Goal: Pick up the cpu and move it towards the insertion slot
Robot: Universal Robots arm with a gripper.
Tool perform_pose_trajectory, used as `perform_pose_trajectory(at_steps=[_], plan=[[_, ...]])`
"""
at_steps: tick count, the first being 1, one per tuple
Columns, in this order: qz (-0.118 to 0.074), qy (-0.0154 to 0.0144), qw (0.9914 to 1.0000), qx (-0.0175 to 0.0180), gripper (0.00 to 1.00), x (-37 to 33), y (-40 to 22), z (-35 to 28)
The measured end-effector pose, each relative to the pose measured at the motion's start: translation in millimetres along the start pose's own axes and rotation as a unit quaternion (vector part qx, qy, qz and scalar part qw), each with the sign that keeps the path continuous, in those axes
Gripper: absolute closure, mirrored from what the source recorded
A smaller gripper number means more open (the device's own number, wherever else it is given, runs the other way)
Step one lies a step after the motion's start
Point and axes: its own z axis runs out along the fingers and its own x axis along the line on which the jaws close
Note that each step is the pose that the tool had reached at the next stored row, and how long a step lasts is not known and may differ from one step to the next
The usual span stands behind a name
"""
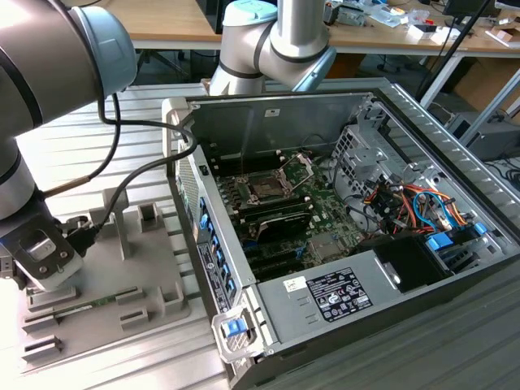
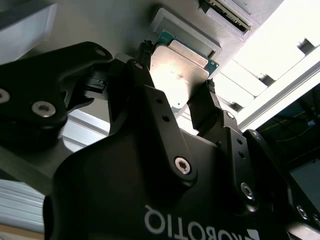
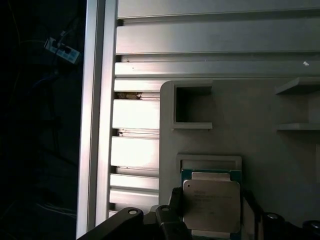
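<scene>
Gripper pinches the cpu by two opposite edges, probably to keep its pale lid untouched. The cpu is held flat above the tray, lid up, nearly square with no marked long axis, its edges parallel to the recess of the tray, well apart from the slot.

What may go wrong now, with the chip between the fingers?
The black fingers grip the small square cream-silver cpu only by its thin edges, so it may slip or tilt. The silver-framed square insertion slot lies inside the open grey computer case, beyond its raised side wall; the chip may strike that wall.
</scene>
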Motion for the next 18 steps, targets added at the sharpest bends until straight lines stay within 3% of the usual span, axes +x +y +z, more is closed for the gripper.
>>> perform_pose_trajectory(at_steps=[18], plan=[[0.0,0.0,1.0,0.0,0.45,0.0,0.3,-10.1]])
